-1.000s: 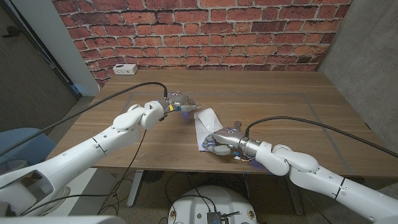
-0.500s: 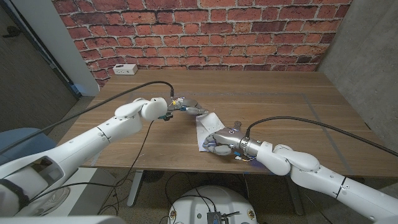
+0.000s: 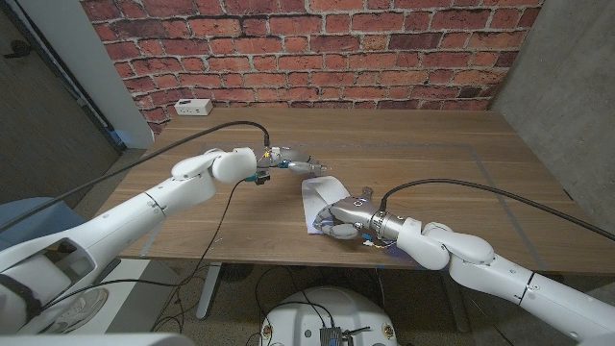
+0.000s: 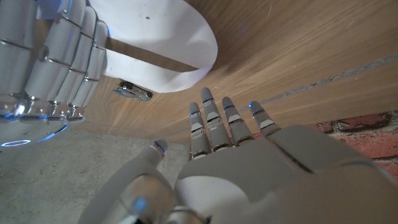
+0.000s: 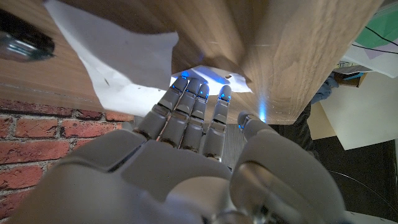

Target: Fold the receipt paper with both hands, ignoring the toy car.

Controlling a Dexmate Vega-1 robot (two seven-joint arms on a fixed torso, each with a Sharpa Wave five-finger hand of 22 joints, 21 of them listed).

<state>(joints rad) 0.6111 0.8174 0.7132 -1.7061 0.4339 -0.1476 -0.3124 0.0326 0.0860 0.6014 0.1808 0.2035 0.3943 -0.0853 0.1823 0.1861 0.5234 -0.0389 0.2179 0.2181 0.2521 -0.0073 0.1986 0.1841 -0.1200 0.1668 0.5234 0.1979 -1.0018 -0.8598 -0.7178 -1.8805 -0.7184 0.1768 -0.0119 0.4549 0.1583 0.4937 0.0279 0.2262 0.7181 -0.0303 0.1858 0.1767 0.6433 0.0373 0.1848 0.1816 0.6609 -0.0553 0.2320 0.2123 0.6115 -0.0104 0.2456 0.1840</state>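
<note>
Left wrist view: toy car [image 4: 135, 93] beside receipt paper [image 4: 163, 46]

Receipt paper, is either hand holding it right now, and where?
Right hand presses the receipt paper's near end on the table; left hand holds nothing.

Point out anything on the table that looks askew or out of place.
The receipt paper lies crooked and partly curled up, not flat, its near end under the right hand. A small toy car sits just beside it, foreign to the folding job. The left hand hovers open at the far end.
</note>
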